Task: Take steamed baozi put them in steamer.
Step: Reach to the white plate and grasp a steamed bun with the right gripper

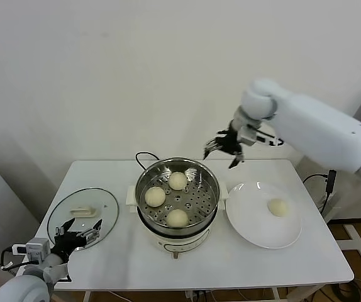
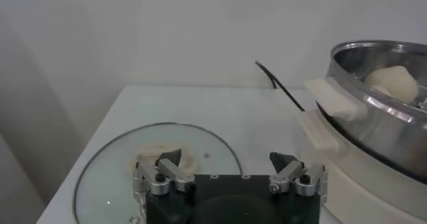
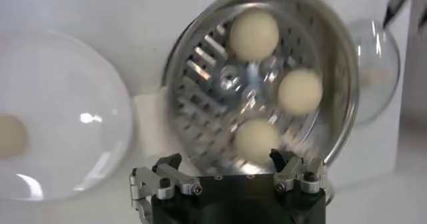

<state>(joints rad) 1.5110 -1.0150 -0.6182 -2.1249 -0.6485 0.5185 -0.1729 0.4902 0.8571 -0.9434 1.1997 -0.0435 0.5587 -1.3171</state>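
Note:
The steamer (image 1: 144,182) stands mid-table with three baozi on its perforated tray: one at the back (image 1: 178,180), one at the left (image 1: 155,196), one at the front (image 1: 177,218). A fourth baozi (image 1: 277,207) lies on the white plate (image 1: 246,226) to the right. My right gripper (image 1: 221,151) is open and empty, raised above the table behind the steamer's right rim. Its wrist view looks down on the steamer (image 3: 347,79) and the plate's baozi (image 3: 10,135). My left gripper (image 1: 78,230) is open and empty, parked low at the table's front left.
A clear glass lid (image 1: 105,204) with a white handle lies left of the steamer, under my left gripper; it also shows in the left wrist view (image 2: 100,162). The steamer's black cord (image 1: 144,157) trails behind it. A wall stands close behind the table.

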